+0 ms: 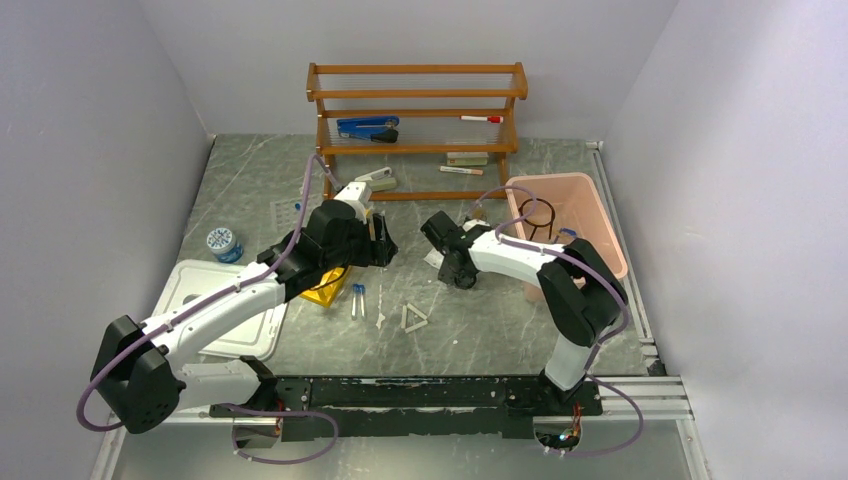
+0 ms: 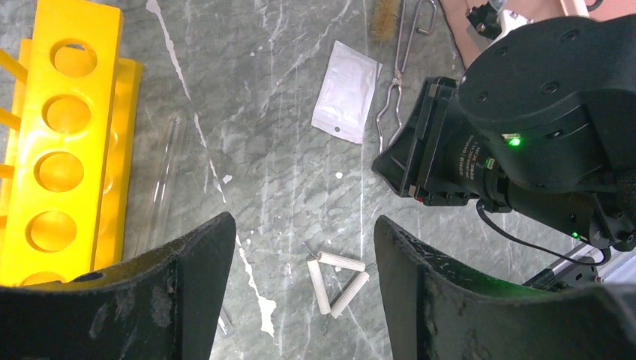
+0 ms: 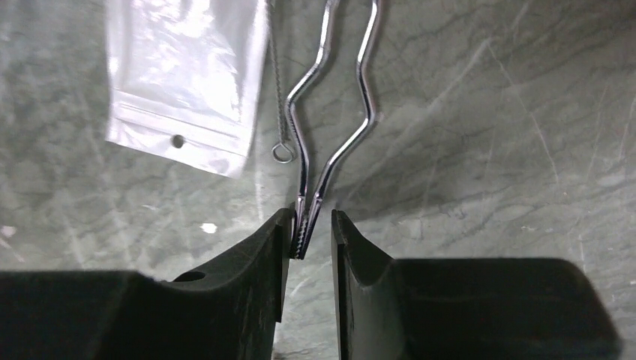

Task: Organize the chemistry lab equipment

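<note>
My left gripper [image 2: 304, 225] hangs open away from the white triangle [image 2: 337, 281], which lies flat on the marble, untouched. The yellow holed test-tube rack [image 2: 64, 142] lies to its left, with a clear glass tube [image 2: 161, 187] beside it. My right gripper [image 3: 311, 217] has its jaws narrow around the serrated tip of chrome wire tongs [image 3: 330, 97]. The tip rests against the left finger, and a gap shows to the right finger. The clear bag [image 3: 187, 75] lies left of the tongs. Blue-capped tubes [image 1: 357, 300] lie near the triangle [image 1: 414, 317].
A pink bin [image 1: 600, 235] at the right holds the black wire ring stand [image 1: 535, 215]. The wooden shelf rack [image 1: 415, 120] stands at the back. A white tray [image 1: 215, 330] and a blue-lidded jar [image 1: 222, 242] sit at the left. A thin wire brush [image 3: 281, 152] lies beside the tongs.
</note>
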Controlling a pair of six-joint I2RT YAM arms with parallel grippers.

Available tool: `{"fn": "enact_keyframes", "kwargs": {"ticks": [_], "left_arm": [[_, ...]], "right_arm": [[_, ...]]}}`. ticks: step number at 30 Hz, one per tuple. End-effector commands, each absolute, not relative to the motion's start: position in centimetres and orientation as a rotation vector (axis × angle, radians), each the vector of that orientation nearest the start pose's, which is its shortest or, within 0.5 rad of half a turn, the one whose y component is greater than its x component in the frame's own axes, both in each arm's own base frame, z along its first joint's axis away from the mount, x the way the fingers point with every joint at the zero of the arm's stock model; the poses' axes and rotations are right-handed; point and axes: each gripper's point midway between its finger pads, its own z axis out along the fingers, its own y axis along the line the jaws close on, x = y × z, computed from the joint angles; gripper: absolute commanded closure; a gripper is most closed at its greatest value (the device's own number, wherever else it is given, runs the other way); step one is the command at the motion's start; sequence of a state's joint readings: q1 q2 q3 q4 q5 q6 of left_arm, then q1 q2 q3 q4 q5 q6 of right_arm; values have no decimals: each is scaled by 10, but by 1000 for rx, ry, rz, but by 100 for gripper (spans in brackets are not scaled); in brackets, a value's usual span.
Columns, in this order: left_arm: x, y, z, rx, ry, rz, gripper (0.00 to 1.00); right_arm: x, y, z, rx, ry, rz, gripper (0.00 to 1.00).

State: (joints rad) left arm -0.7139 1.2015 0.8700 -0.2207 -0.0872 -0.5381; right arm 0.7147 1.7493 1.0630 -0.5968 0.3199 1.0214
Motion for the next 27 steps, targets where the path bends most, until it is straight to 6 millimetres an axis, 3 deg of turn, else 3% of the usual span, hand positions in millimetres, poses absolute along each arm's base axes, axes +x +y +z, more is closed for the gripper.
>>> {"fn": "enact_keyframes", "kwargs": {"ticks": [1,6,10,12,20,27], "left_arm": [[279,-245,183,132,2149,-652,28],[278,-247,183,135,2148,-664,28],[278,-248,182,142,2152,-671,28],[277,-249,183,146,2152,-681,28],[274,-264,186,175,2156,-769,27],[265,-291,182,205,2188,-941,21]], "right_arm": [[258,197,8,494,2708,-52,71],[255,191,6,477,2714,-90,73],[255,187,8,473,2705,-112,94],[256,185,13,484,2689,-115,100],[251,180,61,530,2616,-10,100],[237,182,87,343,2593,199,100]]}}
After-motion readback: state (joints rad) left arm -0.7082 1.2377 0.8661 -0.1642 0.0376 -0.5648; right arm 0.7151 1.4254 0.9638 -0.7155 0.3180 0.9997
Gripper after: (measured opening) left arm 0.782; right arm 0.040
